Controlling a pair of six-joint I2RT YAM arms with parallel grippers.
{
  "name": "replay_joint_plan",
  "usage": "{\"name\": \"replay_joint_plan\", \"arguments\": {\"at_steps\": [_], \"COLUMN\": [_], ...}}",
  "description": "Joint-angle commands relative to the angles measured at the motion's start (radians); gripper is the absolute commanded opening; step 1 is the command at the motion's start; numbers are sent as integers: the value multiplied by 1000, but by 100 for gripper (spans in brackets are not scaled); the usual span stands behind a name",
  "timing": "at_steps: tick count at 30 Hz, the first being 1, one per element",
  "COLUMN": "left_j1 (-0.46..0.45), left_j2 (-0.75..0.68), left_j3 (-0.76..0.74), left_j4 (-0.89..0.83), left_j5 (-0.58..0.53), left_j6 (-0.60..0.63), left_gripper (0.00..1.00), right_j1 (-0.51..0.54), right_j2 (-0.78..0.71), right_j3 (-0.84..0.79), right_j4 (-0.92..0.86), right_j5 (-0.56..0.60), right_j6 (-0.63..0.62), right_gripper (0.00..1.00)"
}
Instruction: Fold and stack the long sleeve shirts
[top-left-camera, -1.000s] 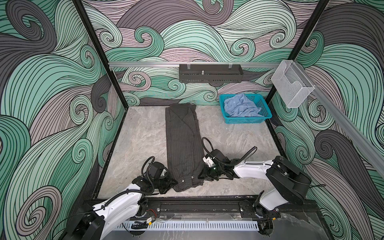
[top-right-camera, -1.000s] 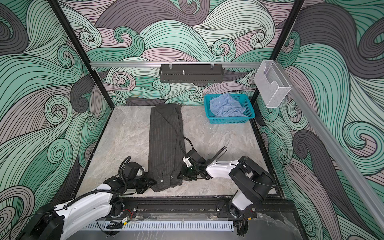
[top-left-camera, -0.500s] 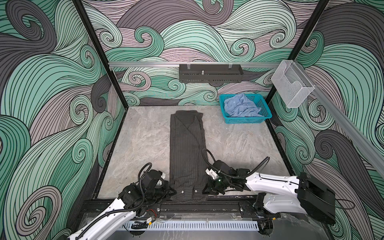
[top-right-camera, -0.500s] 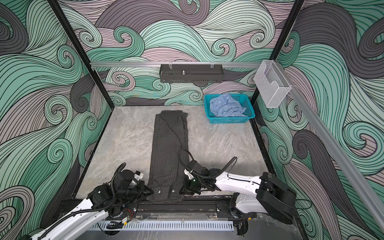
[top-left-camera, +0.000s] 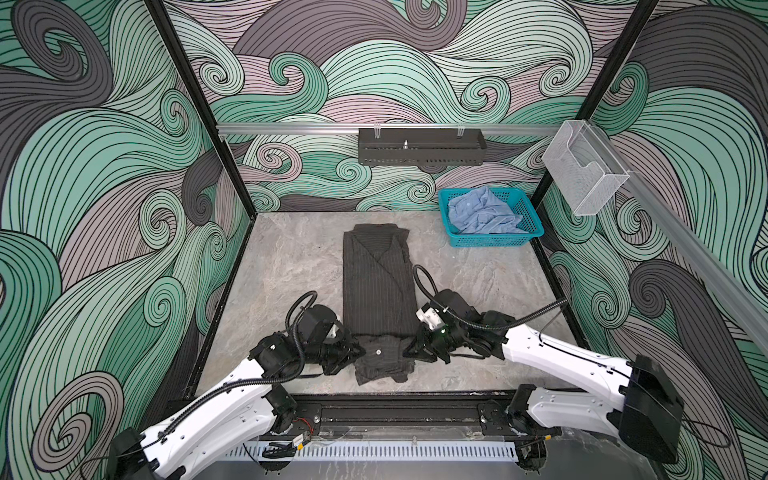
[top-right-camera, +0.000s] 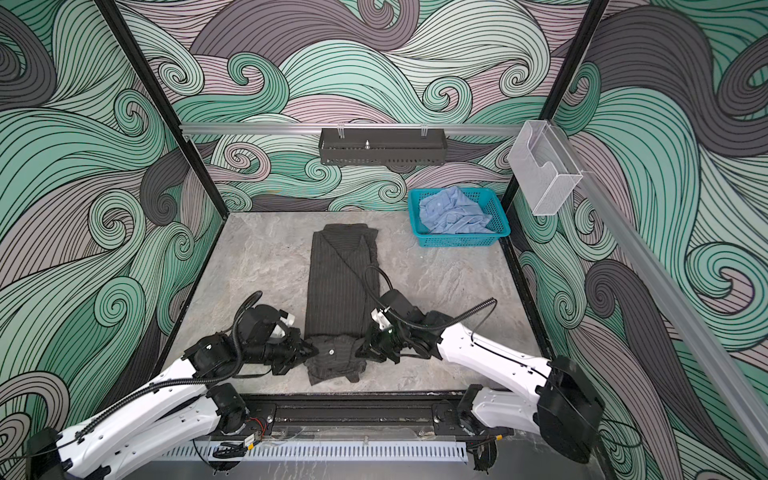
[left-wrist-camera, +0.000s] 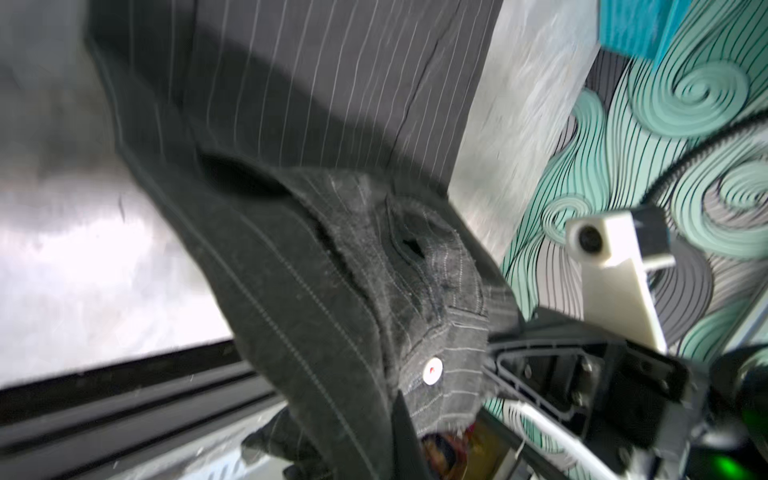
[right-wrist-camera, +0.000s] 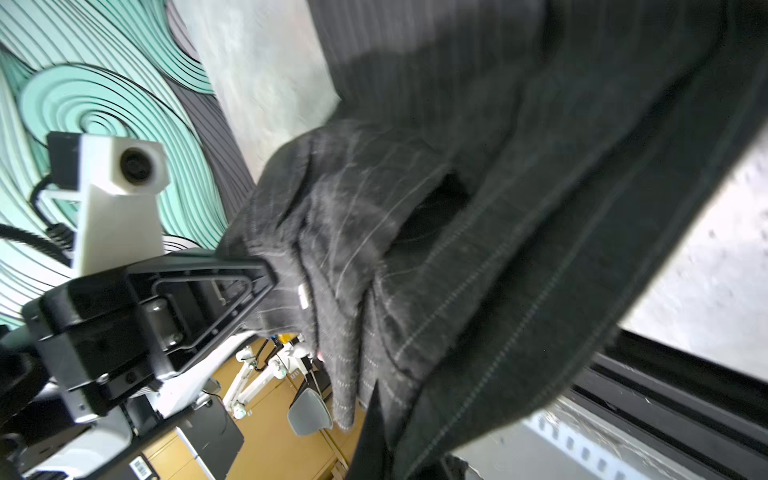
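Observation:
The dark charcoal pinstriped shirt (top-left-camera: 378, 286) (top-right-camera: 340, 286) lies as a long narrow strip down the middle of the grey table in both top views. Its near end is raised and bunched between my two grippers. My left gripper (top-left-camera: 356, 353) (top-right-camera: 311, 351) is shut on the near left corner, and my right gripper (top-left-camera: 409, 351) (top-right-camera: 360, 351) is shut on the near right corner. Each wrist view shows pinstriped cloth (left-wrist-camera: 291, 299) (right-wrist-camera: 478, 257) pinched at my own jaws (left-wrist-camera: 399, 419) (right-wrist-camera: 374, 415). The light blue shirt (top-left-camera: 482, 214) (top-right-camera: 453, 214) lies crumpled in the basket.
The teal mesh basket (top-left-camera: 490, 243) stands at the back right corner. A black tray (top-left-camera: 422, 151) hangs on the back wall rail, and a white wire-mesh holder (top-left-camera: 582, 178) hangs on the right wall. A black rail (top-left-camera: 395, 409) runs along the table's front edge.
The dark shirt was dragged toward the front edge and straightened. Since half a second ago both grippers have risen and come away from the front edge, and the near end has bunched up.

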Motion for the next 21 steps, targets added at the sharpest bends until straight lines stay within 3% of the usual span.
{"name": "replay_joint_plan", "arguments": {"at_steps": [1,12,21], "left_j1": [117,330,454], "left_j2": [59,430,642], "left_j3": [80,333,446], "left_j4": [42,20,17], "left_j5": [82,299,359], "left_j6": [106,280,378], "left_gripper": [0,0,0], "right_j1": [-58,-222,-325], "right_j2": [76,377,578], "right_j3": [92,336,479], "right_j4": [-20,24,101], "right_j5": [-73,-213,-275], "right_j6": [-44,-74,-61], "right_gripper": [4,4,4]}}
